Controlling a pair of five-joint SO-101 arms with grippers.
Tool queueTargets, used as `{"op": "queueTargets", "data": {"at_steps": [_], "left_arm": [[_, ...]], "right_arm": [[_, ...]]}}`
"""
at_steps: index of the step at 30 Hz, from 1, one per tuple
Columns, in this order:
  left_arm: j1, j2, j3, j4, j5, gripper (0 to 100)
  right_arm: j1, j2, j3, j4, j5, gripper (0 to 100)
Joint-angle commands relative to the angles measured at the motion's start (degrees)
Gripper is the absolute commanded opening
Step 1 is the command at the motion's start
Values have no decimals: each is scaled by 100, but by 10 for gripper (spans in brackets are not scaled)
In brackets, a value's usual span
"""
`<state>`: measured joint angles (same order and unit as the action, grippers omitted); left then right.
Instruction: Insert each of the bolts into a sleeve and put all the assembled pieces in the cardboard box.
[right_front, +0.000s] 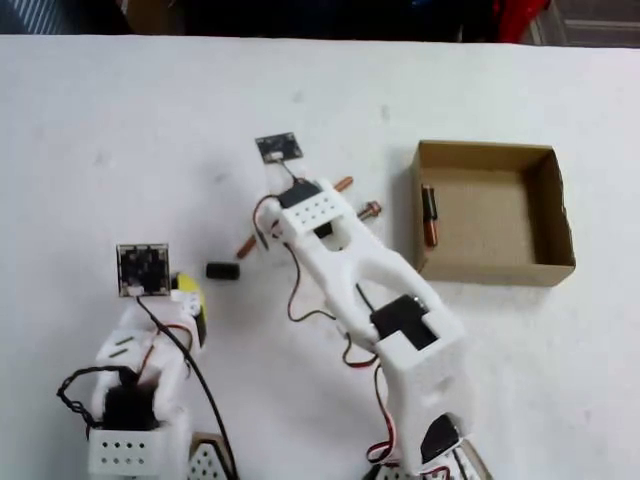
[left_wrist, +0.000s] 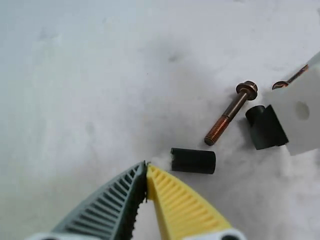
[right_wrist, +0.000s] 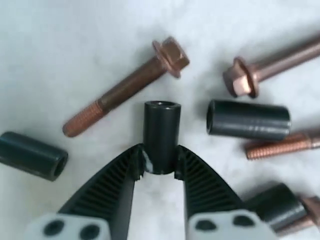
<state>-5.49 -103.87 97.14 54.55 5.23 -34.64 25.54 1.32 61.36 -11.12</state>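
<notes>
1. The left gripper (left_wrist: 146, 174) hangs low over the white table (right_front: 120, 110). Its grey and yellow fingers meet at the tips and hold nothing.
2. Just beside those tips, 1 black loose sleeve (left_wrist: 193, 160) lies on its side. Near it, but not touching it, 1 copper bolt (left_wrist: 231, 112) lies flat with its threaded end toward the sleeve.
3. The right gripper (right_wrist: 160, 162) is clamped on the held sleeve (right_wrist: 161, 125). The 2 black fingers press on opposite sides of its near end, and its open bore points away from the wrist.
4. More parts lie on the table around the held sleeve. A second sleeve (right_wrist: 248, 119) lies flat just beside it. A long bolt (right_wrist: 270, 67) has its head near that sleeve's open end. A threaded shank (right_wrist: 280, 145) lies just beside the same sleeve.
5. The cardboard box (right_front: 545, 215) stands open on the table, near the right gripper. Inside it, 1 assembled piece (right_front: 429, 215) lies along the wall nearest that gripper.
</notes>
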Motion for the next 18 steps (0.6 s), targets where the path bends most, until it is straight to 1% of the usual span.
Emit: {"op": "queueTargets", "data": {"at_steps": [1,3,6,8,10,12,15,18], "left_arm": [[-40,-40,-9,-185,-44,23],[-40,-40,-9,-185,-44,23],[-40,-40,-9,-185,-44,23],[-40,-40,-9,-185,-44,23],[-40,-40,-9,-185,-44,23],[-40,-40,-9,-176,-44,23],[-40,-40,-9,-176,-44,23],[-40,-40,-9,-176,-44,23]], "right_arm": [[-75,-347,-149,488,413,17],[-84,-444,-149,760,651,17],[-84,-505,-149,1121,791,17],[-92,-497,-149,1200,835,18],[-101,-497,-149,1209,1046,19],[-101,-497,-149,1209,1196,46],[-101,-497,-149,1209,1213,109],[-101,-541,-193,1191,1222,121]]}}
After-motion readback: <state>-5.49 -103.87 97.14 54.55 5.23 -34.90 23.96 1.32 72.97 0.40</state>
